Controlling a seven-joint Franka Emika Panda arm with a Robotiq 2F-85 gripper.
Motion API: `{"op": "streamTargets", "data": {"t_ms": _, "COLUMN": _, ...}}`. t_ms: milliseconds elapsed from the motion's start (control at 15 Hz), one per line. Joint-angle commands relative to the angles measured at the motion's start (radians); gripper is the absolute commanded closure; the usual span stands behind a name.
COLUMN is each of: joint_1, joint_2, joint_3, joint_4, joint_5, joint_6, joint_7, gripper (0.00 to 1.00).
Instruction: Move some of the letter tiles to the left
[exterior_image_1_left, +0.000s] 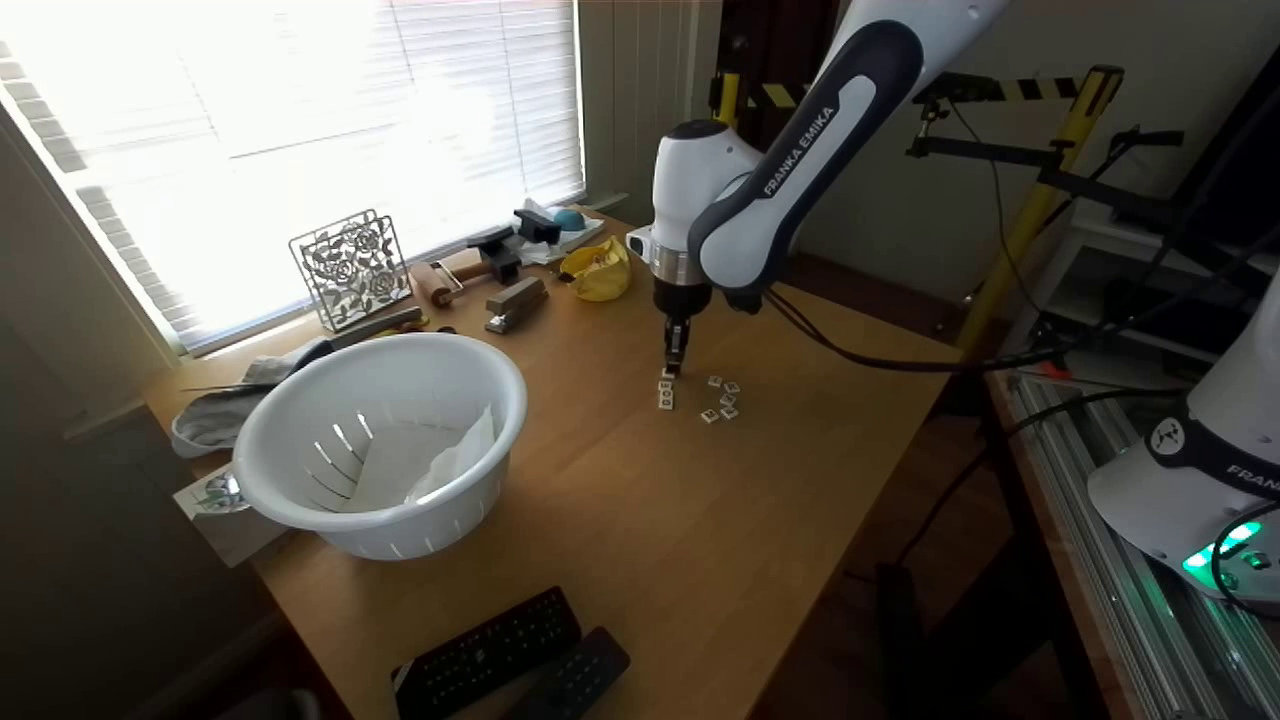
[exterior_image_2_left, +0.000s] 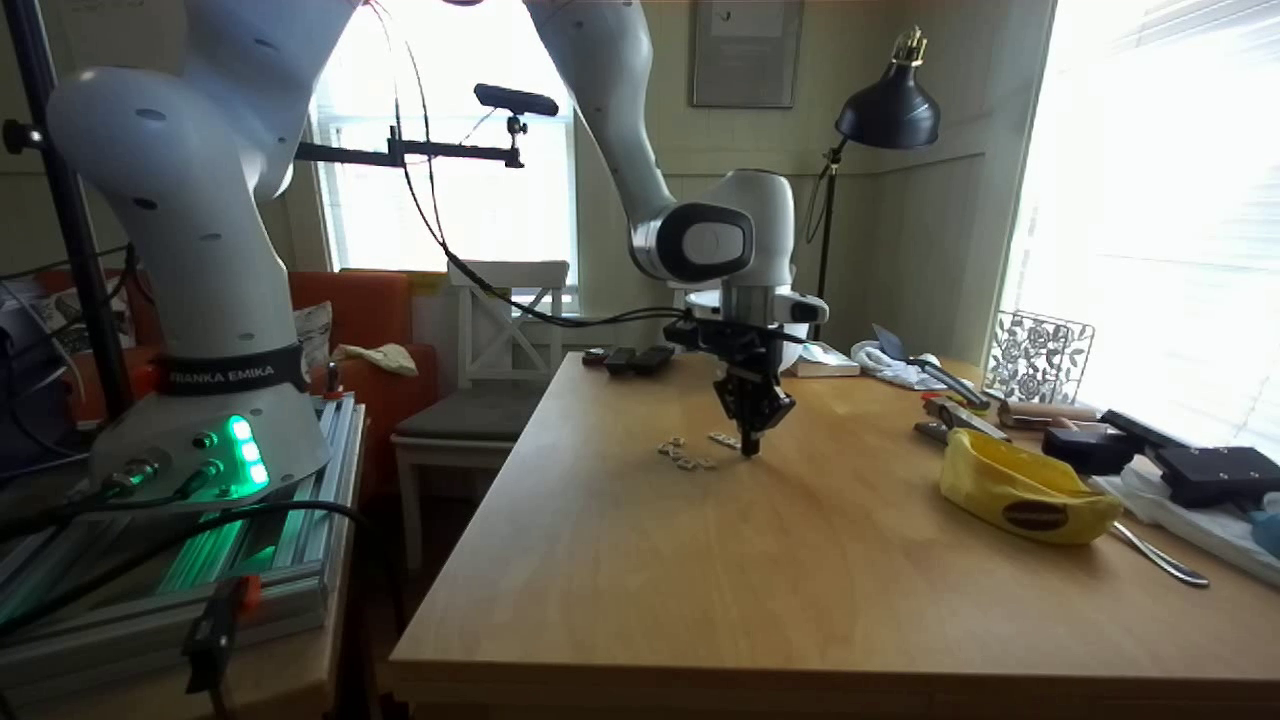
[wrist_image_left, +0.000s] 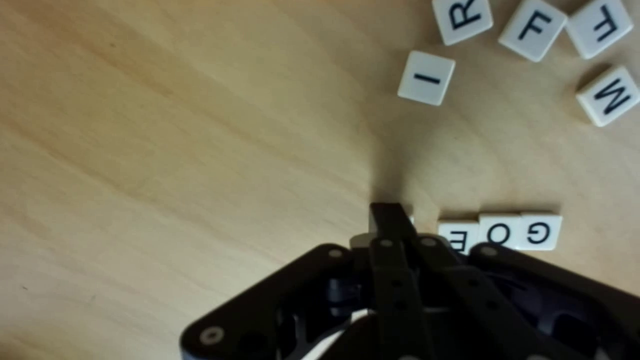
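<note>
Small cream letter tiles lie on the wooden table. In the wrist view, tiles E, O and G form a touching row; the row also shows in both exterior views. Tiles I, R, M and two F-like tiles lie scattered beyond it. My gripper points down with its fingers shut together, at table height beside the E end. A tile under the fingertips is mostly hidden; only slivers of its edges show.
A white bowl stands on the table, with black remotes near it. A yellow banana-shaped pouch, a stapler and a metal napkin holder are by the window. The table's edge is in view.
</note>
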Motion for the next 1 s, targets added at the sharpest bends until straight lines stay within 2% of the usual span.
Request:
{"op": "streamTargets", "data": {"t_ms": 0, "joint_1": 0.001, "joint_2": -0.002, "joint_3": 0.007, "joint_4": -0.025, "joint_5": -0.028, "joint_6": 0.018, "joint_7": 0.011, "gripper": 1.0}}
{"op": "streamTargets", "data": {"t_ms": 933, "joint_1": 0.011, "joint_2": -0.003, "joint_3": 0.006, "joint_4": -0.029, "joint_5": -0.034, "joint_6": 0.013, "joint_7": 0.015, "gripper": 1.0}}
